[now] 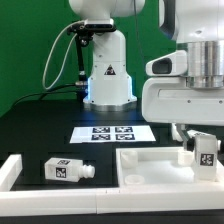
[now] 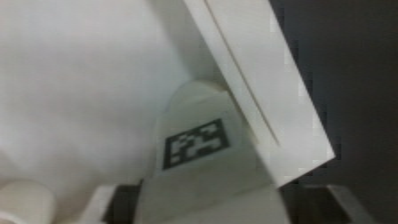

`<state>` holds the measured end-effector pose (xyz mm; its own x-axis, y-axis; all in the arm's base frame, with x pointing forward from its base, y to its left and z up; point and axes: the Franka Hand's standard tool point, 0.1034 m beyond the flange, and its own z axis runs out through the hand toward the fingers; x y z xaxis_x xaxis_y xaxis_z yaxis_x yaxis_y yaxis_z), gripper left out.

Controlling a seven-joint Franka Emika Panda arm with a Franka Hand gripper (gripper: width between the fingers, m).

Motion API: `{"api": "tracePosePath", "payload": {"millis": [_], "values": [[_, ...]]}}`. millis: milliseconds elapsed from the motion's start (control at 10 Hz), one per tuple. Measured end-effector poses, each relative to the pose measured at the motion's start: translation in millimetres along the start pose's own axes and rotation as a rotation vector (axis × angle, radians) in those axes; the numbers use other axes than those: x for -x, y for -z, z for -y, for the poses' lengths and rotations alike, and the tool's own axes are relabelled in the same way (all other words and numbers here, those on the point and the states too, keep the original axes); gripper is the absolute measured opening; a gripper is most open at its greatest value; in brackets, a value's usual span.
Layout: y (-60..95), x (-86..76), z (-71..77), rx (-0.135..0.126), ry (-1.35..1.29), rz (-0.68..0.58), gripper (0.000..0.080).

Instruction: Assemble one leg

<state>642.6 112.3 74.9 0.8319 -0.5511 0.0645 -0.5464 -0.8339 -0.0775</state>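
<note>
Smooth white plastic, faintly glossy, on the leg [image 1: 68, 171] lying at the exterior view's left, with matt printed black-and-white tag stickers. Same smooth white plastic on the leg [image 1: 206, 153] [image 2: 210, 160] at the gripper [image 1: 204, 146]. Smooth, softly sheened white on the square panel [image 1: 160, 175] [image 2: 89, 90]. Matt black tabletop [image 1: 40, 125]. Flat matt print on the marker board [image 1: 111, 132]. Glossy white shell on the arm base [image 1: 108, 72].

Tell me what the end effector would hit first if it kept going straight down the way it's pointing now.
Probably the large white panel. The end effector points down, with a tagged leg at its tips, so that leg's lower end would likely touch the panel's inner floor first, close to the rim. Depth is unclear.
</note>
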Motion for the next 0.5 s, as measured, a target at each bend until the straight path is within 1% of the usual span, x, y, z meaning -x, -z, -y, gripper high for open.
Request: {"api": "tracePosePath", "payload": {"millis": [100,200,400,500], "values": [[-0.5,-0.2,-1.3,0.002,-0.08,0.001,0.0285],[-0.6,-0.1,-1.5,0.003,-0.157,0.0,0.0285],[-1.4,-0.1,-2.6,0.009,-0.433,-0.005,0.0285],[-1.7,0.5,-2.9,0.008,-0.622,0.002,0.0285]]}}
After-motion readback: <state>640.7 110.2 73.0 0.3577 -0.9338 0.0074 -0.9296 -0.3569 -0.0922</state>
